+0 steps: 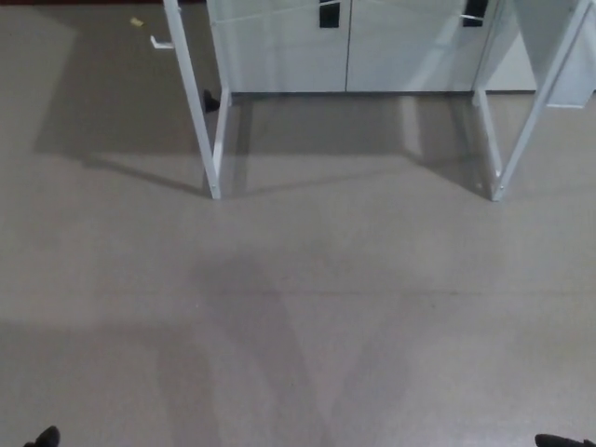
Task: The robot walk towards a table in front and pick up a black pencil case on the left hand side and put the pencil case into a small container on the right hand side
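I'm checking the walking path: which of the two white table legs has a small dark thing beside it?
The left table leg, at picture left: a small dark object sits right beside it at its far end. Nothing like it shows by the right table leg.

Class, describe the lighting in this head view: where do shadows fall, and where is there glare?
Head view: dim, even light; broad grey shadows lie on the floor beside the white frame legs, a fainter V-shaped one across the near floor; pale glare washes the cabinet doors; the whole picture is slightly soft.
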### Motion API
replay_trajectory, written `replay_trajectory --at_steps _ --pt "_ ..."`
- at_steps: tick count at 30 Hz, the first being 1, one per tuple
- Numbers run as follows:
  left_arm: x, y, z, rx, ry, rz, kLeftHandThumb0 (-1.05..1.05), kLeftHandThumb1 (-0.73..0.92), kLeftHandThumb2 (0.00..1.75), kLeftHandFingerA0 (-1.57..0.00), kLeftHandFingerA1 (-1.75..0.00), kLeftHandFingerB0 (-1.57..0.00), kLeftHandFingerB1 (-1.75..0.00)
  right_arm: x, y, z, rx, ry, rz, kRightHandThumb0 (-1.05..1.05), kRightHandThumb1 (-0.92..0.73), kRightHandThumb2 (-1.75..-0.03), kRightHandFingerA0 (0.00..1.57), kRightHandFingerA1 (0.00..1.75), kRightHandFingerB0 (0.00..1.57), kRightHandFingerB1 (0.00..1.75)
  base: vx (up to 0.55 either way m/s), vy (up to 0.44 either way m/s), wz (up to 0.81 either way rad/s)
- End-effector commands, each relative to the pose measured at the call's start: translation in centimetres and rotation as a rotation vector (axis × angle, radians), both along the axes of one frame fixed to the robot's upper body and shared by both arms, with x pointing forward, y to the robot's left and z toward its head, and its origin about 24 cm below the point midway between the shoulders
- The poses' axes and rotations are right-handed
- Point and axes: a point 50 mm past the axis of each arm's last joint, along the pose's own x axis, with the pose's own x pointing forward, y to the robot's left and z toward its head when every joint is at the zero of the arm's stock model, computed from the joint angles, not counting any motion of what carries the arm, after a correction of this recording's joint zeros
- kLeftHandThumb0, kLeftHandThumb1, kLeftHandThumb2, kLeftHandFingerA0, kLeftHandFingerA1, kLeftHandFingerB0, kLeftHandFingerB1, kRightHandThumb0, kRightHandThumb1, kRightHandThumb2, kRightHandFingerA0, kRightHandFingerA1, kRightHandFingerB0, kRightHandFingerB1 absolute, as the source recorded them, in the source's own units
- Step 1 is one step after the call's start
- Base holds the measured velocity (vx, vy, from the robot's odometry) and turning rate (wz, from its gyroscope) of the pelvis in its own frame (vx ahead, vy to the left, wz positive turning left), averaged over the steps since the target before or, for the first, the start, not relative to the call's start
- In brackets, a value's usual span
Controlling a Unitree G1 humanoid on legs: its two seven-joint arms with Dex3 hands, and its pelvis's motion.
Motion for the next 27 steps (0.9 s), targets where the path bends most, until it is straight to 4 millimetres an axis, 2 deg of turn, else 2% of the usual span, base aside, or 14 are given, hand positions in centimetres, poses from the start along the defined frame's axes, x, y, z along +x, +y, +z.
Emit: replay_trajectory --at_steps 1,5,7,8,9,14,16,17,18,21,22,23,25,27 --pt "-0.02 0.59 0.3 0.021 -0.017 0.004 -0.46 0.54 0.7 -0.09 -0.44 0.0 -0.01 -0.16 -0.32 0.06 -0.004 0.005 -0.001 -0.54 -0.44 -0.74 0.63 0.52 0.42 0.48 0.25 0.166 -0.07" --pt "-0.02 0.6 0.28 0.02 -0.01 -0.005 -0.5 0.62 0.58 -0.1 -0.4 0.0 0.0 -0.13 -0.34 0.01 -0.01 0.012 0.002 -0.54 -0.44 -0.74 0.62 0.52 0.42 0.48 0.28 0.23 -0.03" --pt "0.04 0.57 0.27 0.011 -0.023 0.002 -0.51 0.51 0.78 -0.07 -0.45 0.0 0.0 -0.11 -0.35 0.02 -0.01 0.012 0.002 -0.54 -0.44 -0.74 0.63 0.52 0.43 0.48 0.23 0.093 0.03" --pt "0.03 0.59 0.24 0.022 -0.015 -0.006 -0.48 0.62 0.58 -0.09 -0.41 0.0 0.0 -0.09 -0.33 0.02 -0.008 0.009 0.001 -0.54 -0.44 -0.74 0.64 0.53 0.43 0.49 0.18 0.042 0.06" --pt "0.05 0.59 0.22 0.02 -0.014 -0.009 -0.53 0.51 0.78 -0.06 -0.44 0.0 0.0 -0.09 -0.32 0.04 -0.011 0.008 0.003 -0.54 -0.45 -0.75 0.63 0.53 0.44 0.49 0.18 0.009 0.07" --pt "0.09 0.59 0.18 0.023 -0.006 -0.008 -0.49 0.62 0.58 -0.09 -0.39 0.0 0.0 -0.03 -0.44 -0.02 -0.016 0.013 0.004 -0.57 -0.44 -0.76 0.62 0.53 0.43 0.49 0.22 -0.062 0.1" --pt "-0.06 0.63 0.16 0.02 -0.007 -0.01 -0.54 0.51 0.78 -0.05 -0.43 0.0 0.0 -0.08 -0.35 -0.04 -0.019 0.017 0.003 -0.56 -0.44 -0.75 0.62 0.52 0.44 0.49 0.19 -0.161 0.18" --pt "-0.06 0.66 0.15 0.032 0.001 -0.015 -0.52 0.62 0.58 -0.09 -0.41 0.0 0.0 -0.06 -0.38 -0.06 -0.017 0.015 0.003 -0.56 -0.44 -0.75 0.63 0.53 0.45 0.49 0.34 -0.159 -0.45" --pt "-0.08 0.67 0.15 0.021 -0.005 -0.008 -0.54 0.51 0.78 -0.07 -0.44 0.0 0.0 -0.05 -0.35 -0.04 -0.012 0.015 0.002 -0.56 -0.44 -0.75 0.63 0.53 0.45 0.49 0.36 -0.278 0.39" --pt "-0.07 0.64 0.19 0.035 -0.006 -0.014 -0.5 0.62 0.58 -0.11 -0.42 0.0 -0.01 -0.05 -0.38 -0.06 -0.017 0.013 0.006 -0.56 -0.44 -0.75 0.63 0.53 0.45 0.49 0.24 -0.194 0.1" --pt "-0.07 0.65 0.19 0.039 -0.006 -0.016 -0.6 0.37 0.75 -0.06 -0.46 0.0 -0.1 -0.06 -0.38 -0.08 -0.018 0.014 0.005 -0.56 -0.44 -0.76 0.62 0.53 0.44 0.49 0.14 -0.124 0.02" --pt "-0.1 0.65 0.2 0.033 -0.008 -0.016 -0.5 0.61 0.58 -0.1 -0.43 0.0 0.0 -0.08 -0.41 -0.11 -0.02 0.015 0.006 -0.56 -0.44 -0.76 0.62 0.52 0.44 0.49 0.15 -0.086 0.0" --pt "-0.11 0.64 0.2 0.017 -0.01 -0.01 -0.49 0.62 0.58 -0.09 -0.42 0.0 0.0 -0.09 -0.35 -0.05 -0.024 0.01 0.009 -0.55 -0.44 -0.75 0.63 0.52 0.46 0.49 0.22 -0.017 -0.1" --pt "-0.15 0.62 0.27 0.016 -0.01 -0.015 -0.54 0.52 0.79 -0.07 -0.43 0.0 0.0 -0.11 -0.36 -0.02 -0.014 0.008 0.01 -0.55 -0.45 -0.75 0.61 0.52 0.45 0.49 0.2 0.035 -0.09"
